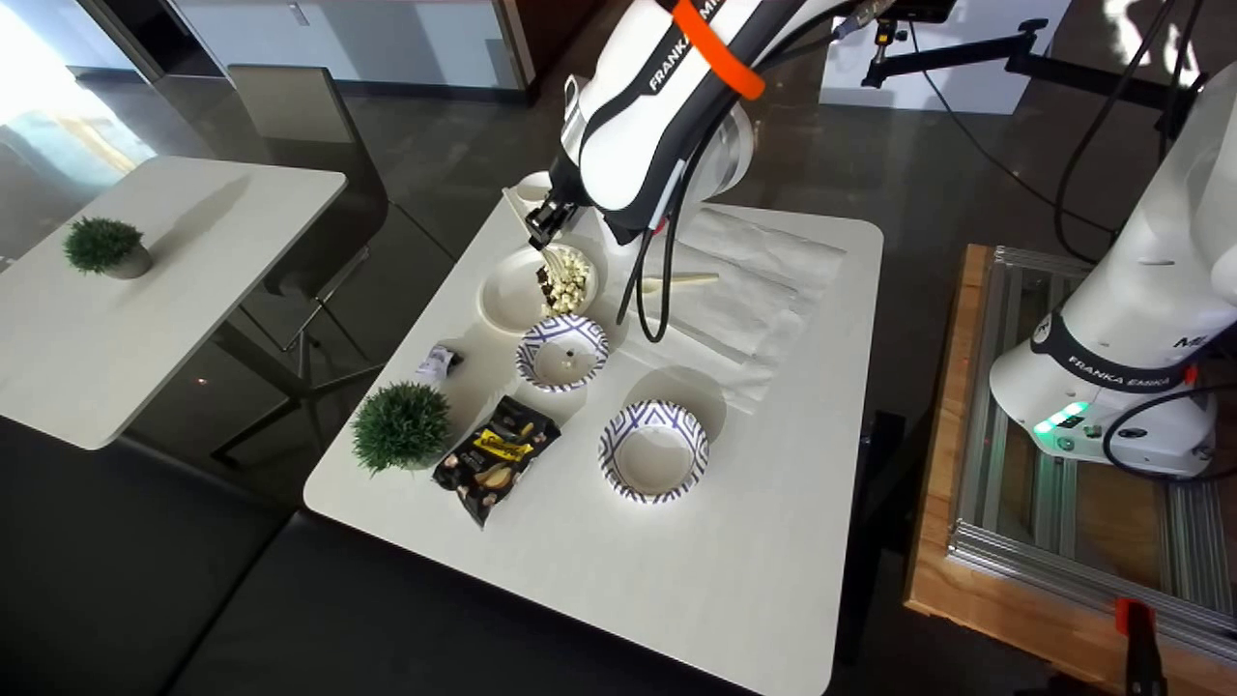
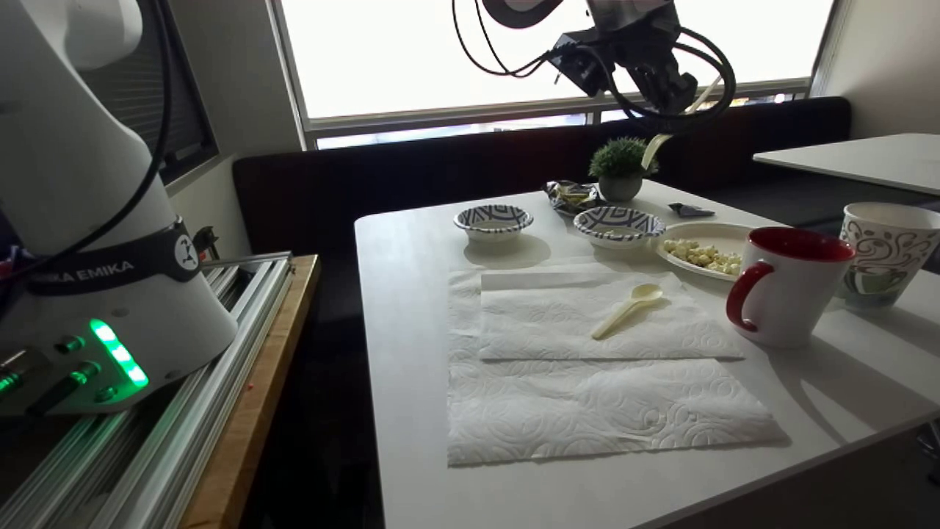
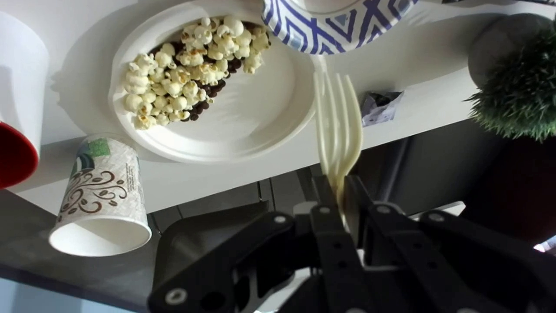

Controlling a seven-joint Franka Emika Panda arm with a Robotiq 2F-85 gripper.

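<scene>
My gripper (image 3: 340, 184) is shut on a pale yellow plastic fork (image 3: 341, 126), whose tines point away from the fingers. In both exterior views the gripper (image 1: 543, 220) (image 2: 679, 95) is above the table's far part, with the fork (image 2: 656, 150) slanting down from it. Below is a white plate (image 3: 265, 104) (image 1: 507, 295) with popcorn (image 3: 173, 82) (image 2: 698, 256) and dark brown pieces (image 3: 213, 88) on one side. In the wrist view the fork overlaps the plate's rim; in an exterior view it hangs above the table. A patterned bowl (image 3: 339, 30) (image 1: 562, 372) stands beside the plate.
A red-and-white mug (image 2: 782, 294) and paper cup (image 2: 881, 250) (image 3: 104, 182) stand near the plate. Another patterned bowl (image 1: 654, 459), a black snack bag (image 1: 498, 454), a potted plant (image 1: 401, 425) and a small wrapper (image 3: 381, 108) are on the table. A spoon (image 2: 631, 305) lies on paper towels (image 2: 587, 397).
</scene>
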